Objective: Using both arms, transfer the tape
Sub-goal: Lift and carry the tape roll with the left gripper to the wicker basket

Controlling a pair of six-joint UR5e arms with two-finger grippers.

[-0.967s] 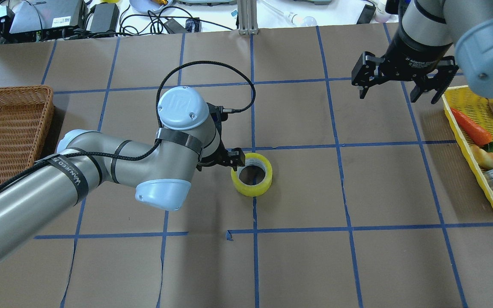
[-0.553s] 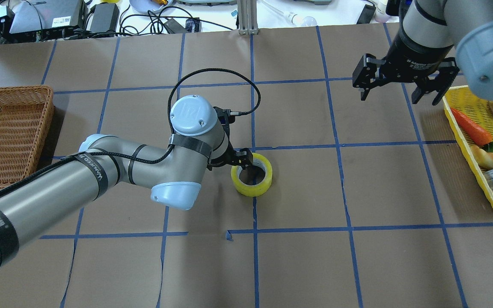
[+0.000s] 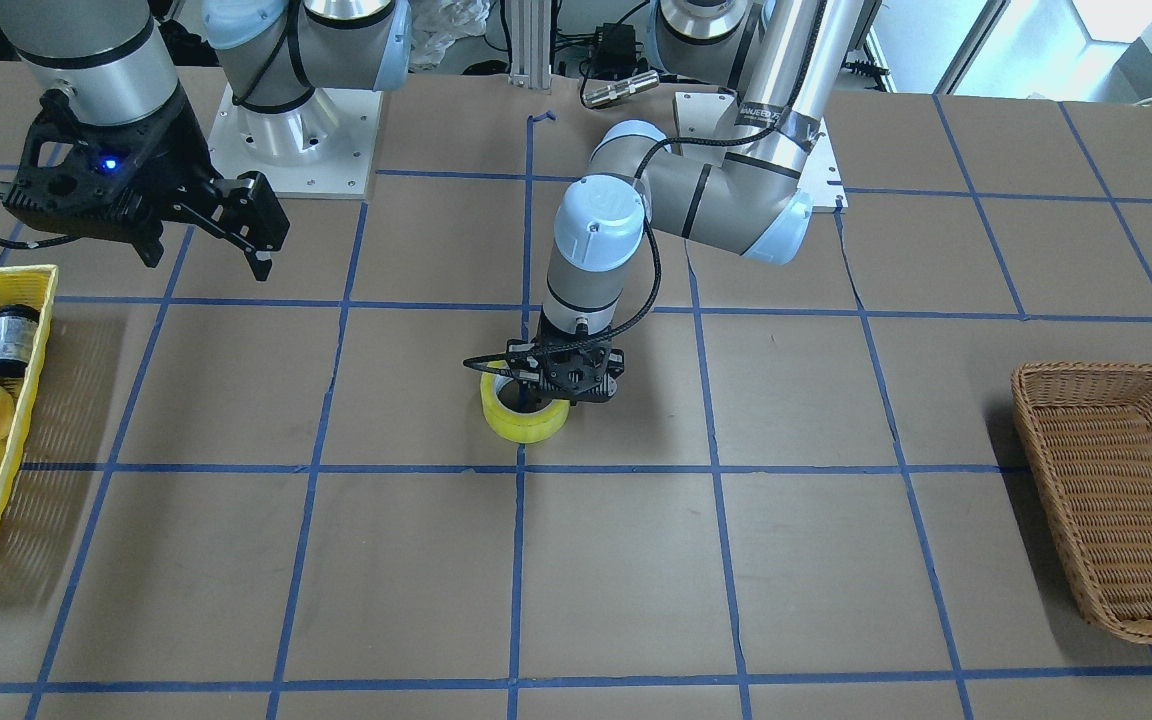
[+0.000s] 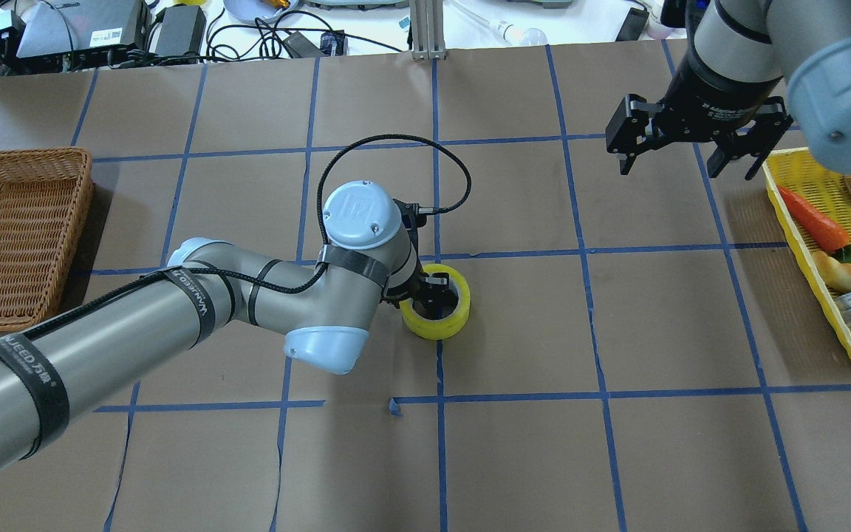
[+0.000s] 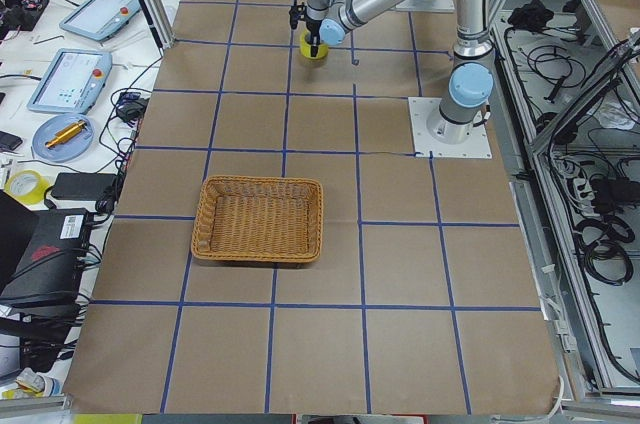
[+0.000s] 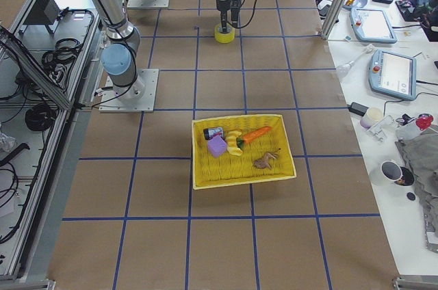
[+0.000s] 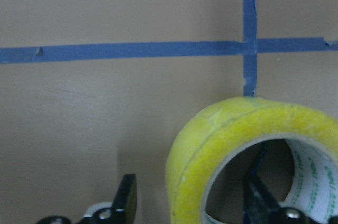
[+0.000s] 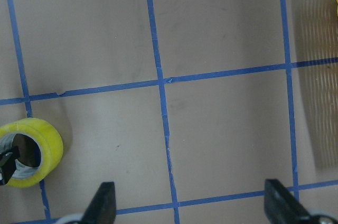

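Observation:
The yellow tape roll [image 4: 436, 321] lies flat on a blue grid line at the table's middle; it also shows in the front view [image 3: 526, 425] and the right wrist view [image 8: 48, 140]. My left gripper [image 4: 419, 290] is open and points down at it. In the left wrist view the roll's wall [image 7: 222, 129] stands between my fingers: one fingertip [image 7: 259, 197] is inside the white core, the other [image 7: 127, 197] is outside. My right gripper [image 4: 684, 159] is open and empty, held above the table at the far right.
A yellow tray [image 4: 795, 229] with a carrot, bread, a small jar and a purple block stands at the right edge, close to my right gripper. A brown wicker basket [image 4: 19, 229] stands at the left edge. Cables and devices line the far edge.
My left arm has moved right and down over the roll, and one finger now reaches into its core. The roll has stayed in place. My right gripper has barely moved.

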